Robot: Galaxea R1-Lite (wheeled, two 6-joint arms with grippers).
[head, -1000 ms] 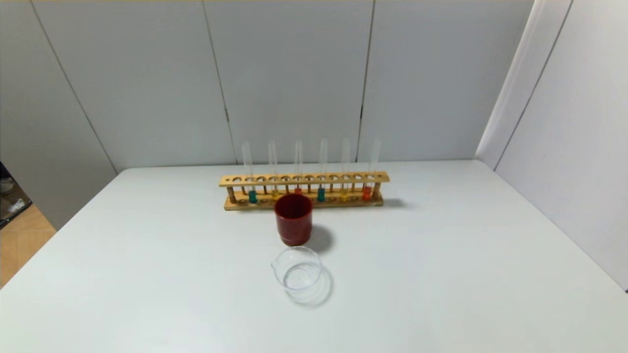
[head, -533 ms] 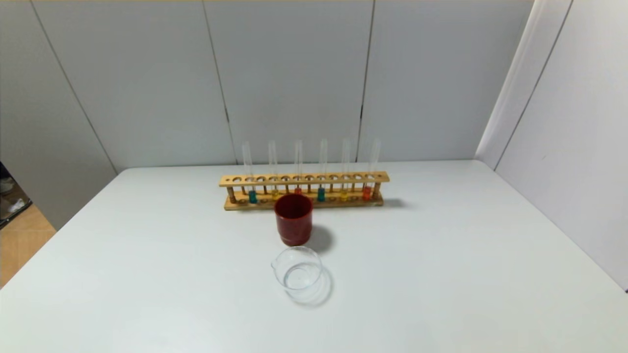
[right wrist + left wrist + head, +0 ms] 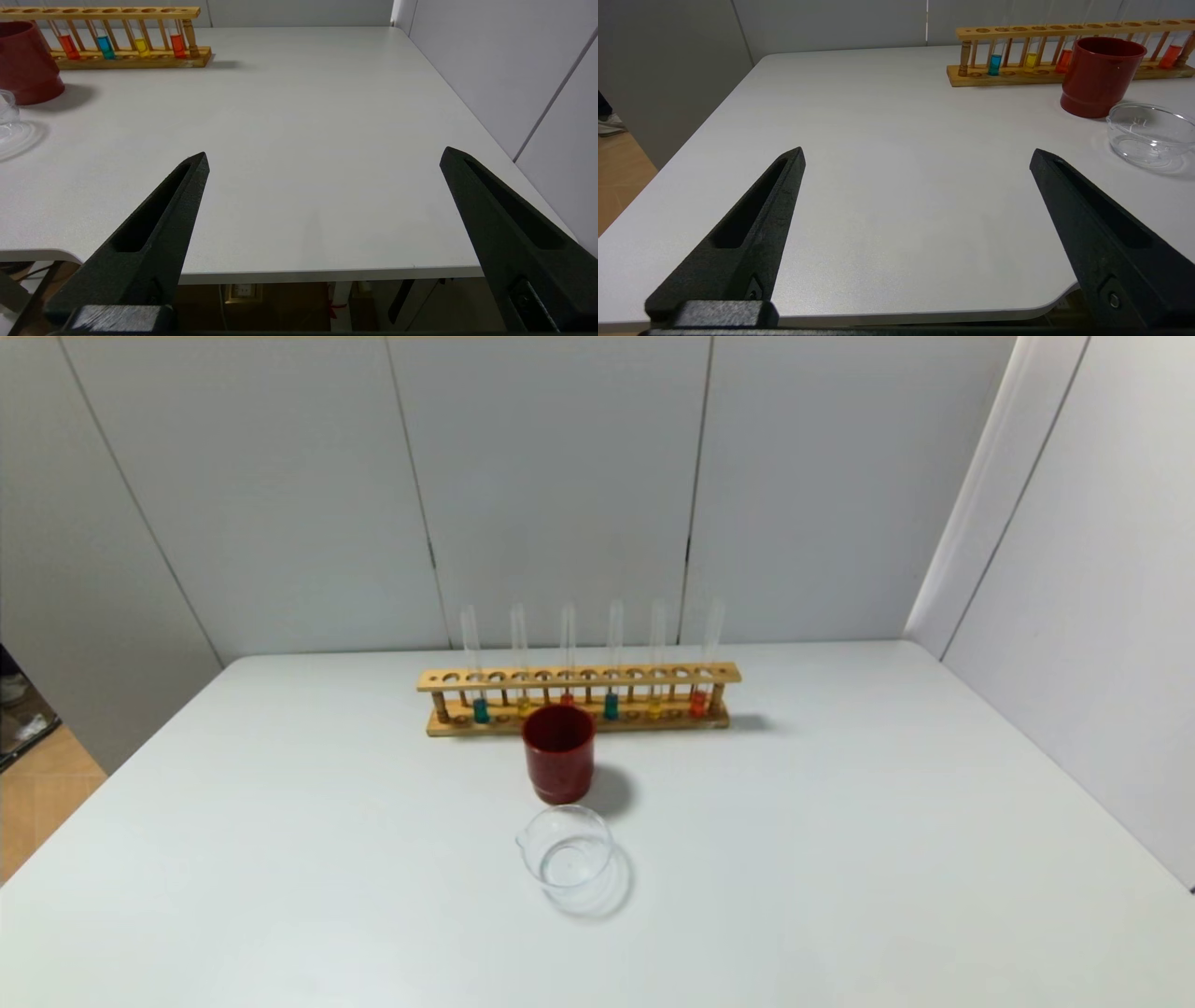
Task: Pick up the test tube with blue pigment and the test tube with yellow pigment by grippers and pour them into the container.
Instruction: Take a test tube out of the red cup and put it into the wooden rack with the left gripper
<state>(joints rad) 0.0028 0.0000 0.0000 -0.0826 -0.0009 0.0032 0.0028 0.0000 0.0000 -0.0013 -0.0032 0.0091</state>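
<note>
Nothing is poured yet: both tubes, blue (image 3: 611, 706) and yellow (image 3: 654, 707), are standing in the wooden rack (image 3: 579, 678) behind the empty glass beaker (image 3: 567, 857), while the left gripper (image 3: 915, 158) and right gripper (image 3: 324, 158) are waiting spread wide, well short of it.

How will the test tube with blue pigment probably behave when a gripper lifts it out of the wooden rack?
The test tube with blue pigment is thin clear glass, so probably fragile and slippery. It holds little liquid, so likely light. Tall and round-bottomed, standing upright in the wooden rack, it would probably roll if laid down.
</note>
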